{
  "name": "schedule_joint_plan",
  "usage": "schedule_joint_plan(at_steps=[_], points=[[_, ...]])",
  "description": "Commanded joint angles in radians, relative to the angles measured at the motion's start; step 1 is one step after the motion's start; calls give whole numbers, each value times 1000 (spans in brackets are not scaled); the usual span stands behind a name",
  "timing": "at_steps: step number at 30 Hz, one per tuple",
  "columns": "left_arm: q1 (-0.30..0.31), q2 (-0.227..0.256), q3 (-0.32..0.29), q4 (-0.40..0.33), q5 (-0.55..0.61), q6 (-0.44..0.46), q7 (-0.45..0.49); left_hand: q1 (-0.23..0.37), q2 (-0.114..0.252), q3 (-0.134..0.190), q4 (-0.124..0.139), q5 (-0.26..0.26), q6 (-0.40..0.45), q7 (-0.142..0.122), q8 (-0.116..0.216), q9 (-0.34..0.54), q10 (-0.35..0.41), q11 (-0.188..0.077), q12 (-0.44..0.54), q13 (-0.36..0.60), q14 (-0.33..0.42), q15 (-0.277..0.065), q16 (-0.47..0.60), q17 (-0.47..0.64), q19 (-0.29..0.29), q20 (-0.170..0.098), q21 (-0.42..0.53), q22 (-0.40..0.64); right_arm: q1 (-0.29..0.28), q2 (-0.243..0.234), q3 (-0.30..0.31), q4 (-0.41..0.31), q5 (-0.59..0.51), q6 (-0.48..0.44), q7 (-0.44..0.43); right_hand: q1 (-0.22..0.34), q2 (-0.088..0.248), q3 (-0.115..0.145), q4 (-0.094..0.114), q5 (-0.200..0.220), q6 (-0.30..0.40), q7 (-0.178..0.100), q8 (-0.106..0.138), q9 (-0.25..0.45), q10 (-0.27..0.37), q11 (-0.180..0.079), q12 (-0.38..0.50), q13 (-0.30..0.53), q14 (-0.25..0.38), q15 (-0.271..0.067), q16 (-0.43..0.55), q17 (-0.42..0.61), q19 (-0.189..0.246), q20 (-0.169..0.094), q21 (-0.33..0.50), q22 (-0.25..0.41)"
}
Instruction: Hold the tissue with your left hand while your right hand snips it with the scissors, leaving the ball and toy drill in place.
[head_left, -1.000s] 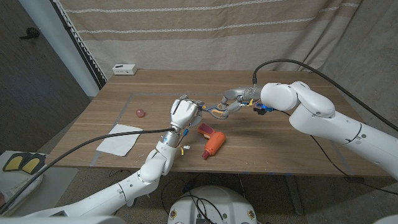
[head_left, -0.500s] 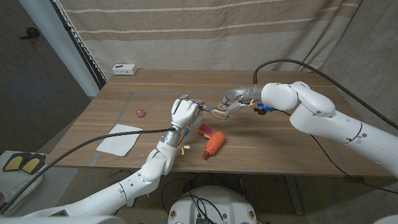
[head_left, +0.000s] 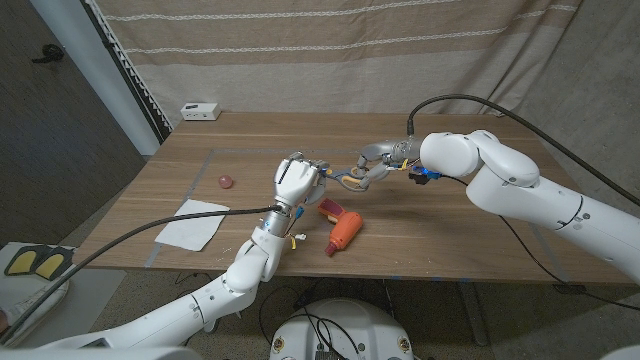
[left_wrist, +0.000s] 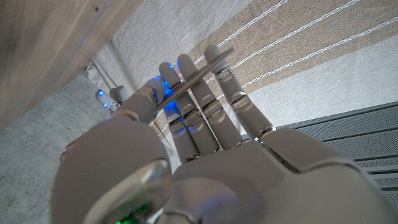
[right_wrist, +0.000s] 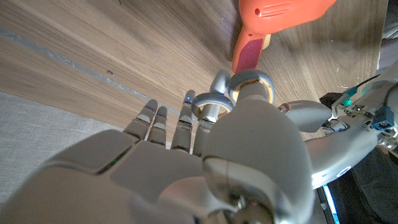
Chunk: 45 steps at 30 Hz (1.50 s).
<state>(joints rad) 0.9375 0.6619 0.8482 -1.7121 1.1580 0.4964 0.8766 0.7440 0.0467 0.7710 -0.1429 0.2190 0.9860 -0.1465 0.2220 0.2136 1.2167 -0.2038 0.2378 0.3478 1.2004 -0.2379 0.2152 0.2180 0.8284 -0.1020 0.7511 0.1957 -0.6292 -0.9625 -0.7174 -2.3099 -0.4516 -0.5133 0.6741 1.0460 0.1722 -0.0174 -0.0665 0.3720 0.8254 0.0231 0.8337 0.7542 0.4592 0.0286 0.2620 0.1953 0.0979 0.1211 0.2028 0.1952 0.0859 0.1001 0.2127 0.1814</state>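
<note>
A robot test lab or recording studio is showing here: a plain wooden desk (head_left: 420, 225) is standing against a striped beige curtain (head_left: 330, 50) hanging as a backdrop, tape marks (head_left: 205, 165) are lying on its top, a small white device (head_left: 201, 111) is sitting at its far edge, and thick black cables (head_left: 520, 120) are trailing along the arms

From the head view you cannot see the scissors' blades (head_left: 322, 172): the left hand (head_left: 297, 180) stands in front of them at the frame's middle. The scissors' loops (head_left: 352, 179) are visible there, hooked over the right hand's fingers. In the right wrist view the toy drill (right_wrist: 273, 22) is cut off by the top edge. The small pink ball (head_left: 225, 182), left of centre, is plain to see in the head view.
</note>
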Motion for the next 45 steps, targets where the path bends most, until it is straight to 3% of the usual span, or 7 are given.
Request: schedule_joint_plan(at_steps=[1,12,17,25,28,41,45], points=[[8,3,-6,-13,-1,-7,21,11,19,8,-3,1,19,6,14,8,13,-2,1,1,10,0,7,2,-6,-79,6,0,1,-1,1,-1,11,-4,1,8,5,11,-2,-5,17,1,8,0,12,1,-8,2,1,-10,-1,1,3,1,1,3],[12,13,-16,0,-21,-38,61,51,12,22,-32,-20,52,7,25,4,48,-1,1,-18,32,-2,11,-6,11,-81,24,0,8,-5,-2,-5,23,-11,6,6,1,20,-2,-15,26,2,13,-13,22,5,-10,2,4,-15,-2,0,5,-1,0,3],[20,14,-17,2,-11,-19,55,32,-152,1,-22,-46,47,-7,3,-15,72,0,-16,-69,50,1,-6,-29,27,-80,37,-10,3,-7,0,-9,29,-12,-3,4,-1,25,-2,-20,31,1,17,-21,18,7,-15,1,8,-19,-1,0,8,-2,0,3],[29,15,-21,-8,-9,2,46,-38,-225,-18,-11,-42,19,-14,-18,-17,44,1,-32,-95,14,4,-26,-35,15,-84,14,-17,2,-12,0,-16,36,-15,-3,3,-4,29,-3,-25,31,1,20,-25,16,7,-20,0,9,-19,-2,-1,8,-2,0,3],[28,20,-20,-10,-6,0,43,-137,-236,-49,-9,-36,14,-26,-20,-20,-20,-1,-44,-120,-63,4,-35,-36,-10,-88,-34,-21,0,-16,0,-22,33,-17,-4,3,-5,31,-4,-27,30,4,23,-25,15,8,-21,0,11,-20,-2,-1,9,-1,0,3],[38,35,-33,-22,-43,-47,59,-247,-244,-136,-34,-23,-25,-63,-31,-26,-175,-2,-44,-147,-219,8,-34,-37,20,-83,-173,-19,-7,-24,6,-31,41,-24,-10,2,-5,40,-5,-32,26,5,28,-29,17,11,-25,0,11,-23,-4,-1,11,-1,-1,3],[48,46,-42,-37,-56,-55,43,-253,-238,-194,-30,-16,-130,-57,-33,-23,-382,2,-61,-147,-384,13,-43,-39,-101,-12,-279,-13,-11,-25,9,-30,47,-22,-17,3,-5,42,-6,-34,25,4,31,-29,17,11,-27,-1,12,-23,-4,-1,12,0,-1,3]])
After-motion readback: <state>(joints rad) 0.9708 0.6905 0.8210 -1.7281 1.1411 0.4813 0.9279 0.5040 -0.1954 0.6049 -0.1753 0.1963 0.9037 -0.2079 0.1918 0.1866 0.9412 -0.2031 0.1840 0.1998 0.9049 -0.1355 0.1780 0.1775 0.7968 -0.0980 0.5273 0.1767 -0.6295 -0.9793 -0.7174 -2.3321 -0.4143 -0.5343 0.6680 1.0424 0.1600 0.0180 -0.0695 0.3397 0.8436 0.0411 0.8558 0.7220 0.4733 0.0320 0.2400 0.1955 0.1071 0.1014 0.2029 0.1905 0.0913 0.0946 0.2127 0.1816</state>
